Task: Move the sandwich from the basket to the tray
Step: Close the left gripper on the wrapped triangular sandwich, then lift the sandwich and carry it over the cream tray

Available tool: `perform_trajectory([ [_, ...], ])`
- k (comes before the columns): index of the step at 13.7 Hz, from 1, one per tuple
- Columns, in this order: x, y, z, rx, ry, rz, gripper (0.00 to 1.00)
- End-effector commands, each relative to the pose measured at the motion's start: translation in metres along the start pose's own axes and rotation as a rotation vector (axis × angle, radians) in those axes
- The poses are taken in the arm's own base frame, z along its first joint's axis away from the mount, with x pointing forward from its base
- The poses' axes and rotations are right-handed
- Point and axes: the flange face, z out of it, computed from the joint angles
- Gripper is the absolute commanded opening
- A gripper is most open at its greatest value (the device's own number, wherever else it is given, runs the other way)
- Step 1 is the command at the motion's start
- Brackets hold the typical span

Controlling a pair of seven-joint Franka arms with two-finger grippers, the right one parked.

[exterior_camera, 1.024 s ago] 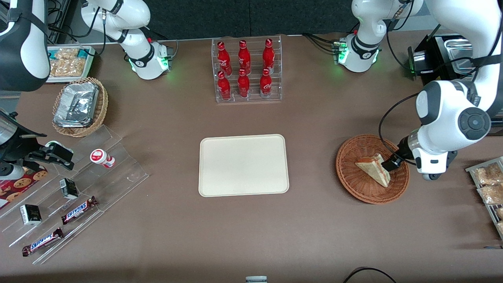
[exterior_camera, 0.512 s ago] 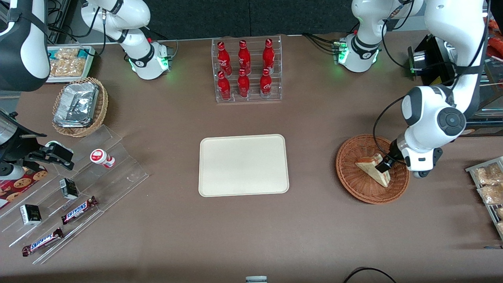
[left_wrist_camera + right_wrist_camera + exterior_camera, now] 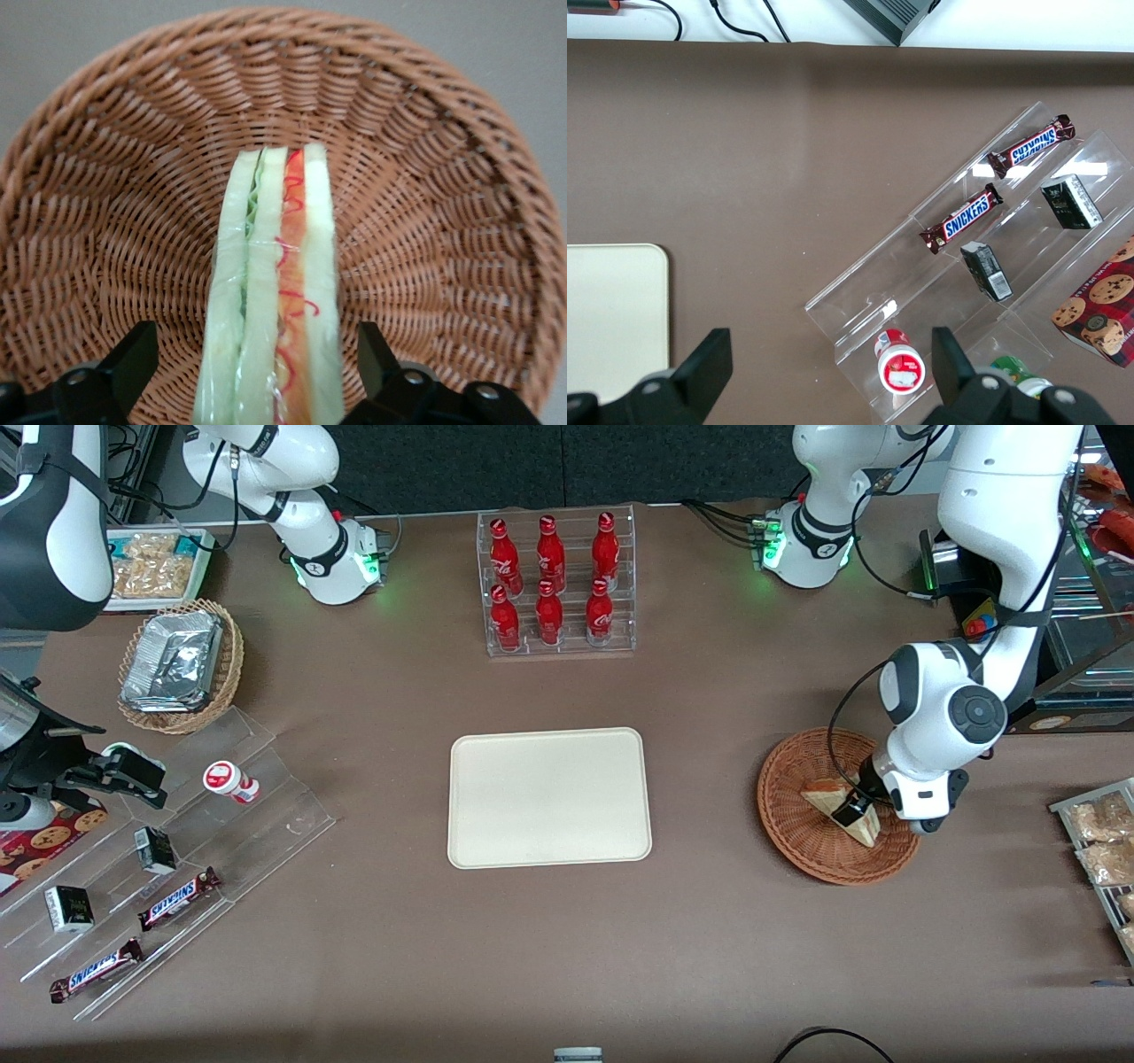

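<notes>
The sandwich [image 3: 822, 794] lies in the reddish-brown wicker basket [image 3: 780, 828] toward the working arm's end of the table. My left gripper [image 3: 852, 811] is down in the basket over the wedge, open. In the left wrist view the sandwich [image 3: 275, 310] shows its pale bread with green and red-orange layers. It stands between the two black fingers [image 3: 133, 359] of the gripper [image 3: 257, 354], with a gap on each side. Wicker of the basket [image 3: 425, 133] surrounds it. The cream tray [image 3: 549, 797] lies bare at mid-table, also seen as the tray [image 3: 611, 310] in the right wrist view.
A clear rack of red bottles [image 3: 556, 584] stands farther from the front camera than the tray. A stepped acrylic shelf [image 3: 177, 868] with Snickers bars and a paler wicker basket of foil containers [image 3: 177, 664] sit toward the parked arm's end. Snack packets [image 3: 1099, 841] lie beside the basket.
The left arm has lowered over the basket. Its gripper came straight down to straddle the wedge. The sandwich has not moved.
</notes>
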Motion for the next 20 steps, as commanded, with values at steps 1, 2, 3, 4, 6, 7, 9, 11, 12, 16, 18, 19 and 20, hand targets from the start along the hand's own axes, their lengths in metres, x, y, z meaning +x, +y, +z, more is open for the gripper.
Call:
perform_trajectory([
  [1,-0.006,0.002,0.003,-0.01,0.005,-0.01,0.49],
  [2,-0.007,0.002,0.006,-0.006,0.002,-0.008,0.26],
  [3,-0.007,0.003,0.006,-0.006,0.002,-0.007,0.09],
  [4,-0.006,0.003,0.005,-0.006,0.002,-0.005,0.04],
  [6,-0.006,0.008,-0.011,-0.017,0.01,0.006,0.01],
  [7,-0.007,0.012,-0.03,-0.018,0.011,0.02,0.0],
  [9,-0.022,0.04,-0.081,-0.003,-0.017,0.071,0.0],
  [11,-0.051,0.09,-0.143,0.026,-0.067,0.187,0.0],
  [12,-0.07,0.114,-0.165,0.042,-0.1,0.242,0.0],
  [16,-0.189,0.198,-0.21,-0.003,-0.118,0.476,0.05],
  [18,-0.25,0.224,-0.189,0.017,-0.12,0.59,0.04],
  [19,-0.276,0.242,-0.18,0.022,-0.097,0.648,0.04],
  [20,-0.301,0.26,-0.168,0.019,-0.097,0.693,0.04],
])
